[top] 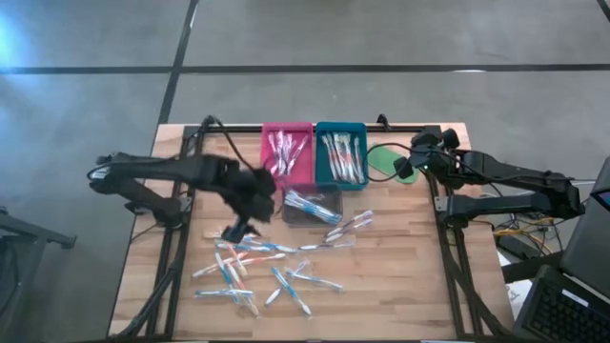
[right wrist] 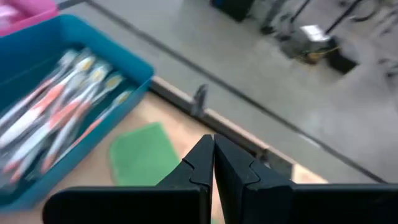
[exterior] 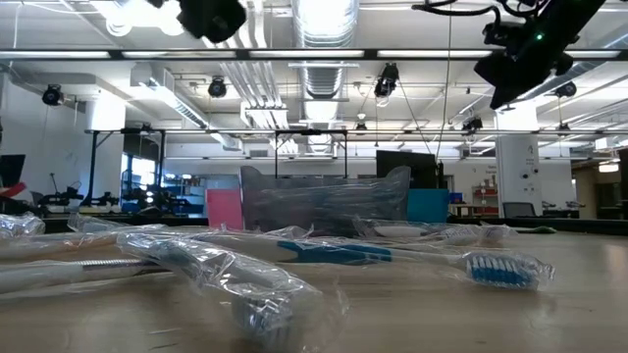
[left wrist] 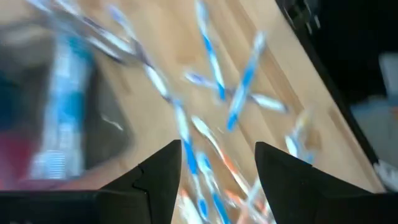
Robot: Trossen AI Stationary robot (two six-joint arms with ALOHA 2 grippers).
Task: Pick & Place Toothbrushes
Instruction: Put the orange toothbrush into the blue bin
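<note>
Loose toothbrushes (top: 250,267) lie scattered on the wooden table (top: 410,276) in front of a clear tray (top: 312,207), which holds a few more; behind that tray a pink tray (top: 287,152) and a blue tray (top: 341,154) stand side by side, each filled with toothbrushes, and a flat green piece (top: 384,160) lies just right of the blue tray. The left gripper (top: 255,195) hangs just left of the clear tray, its fingers (left wrist: 158,177) spread and holding nothing; the right gripper (top: 405,164) sits over the green piece, its fingers (right wrist: 198,165) pressed together and empty.
</note>
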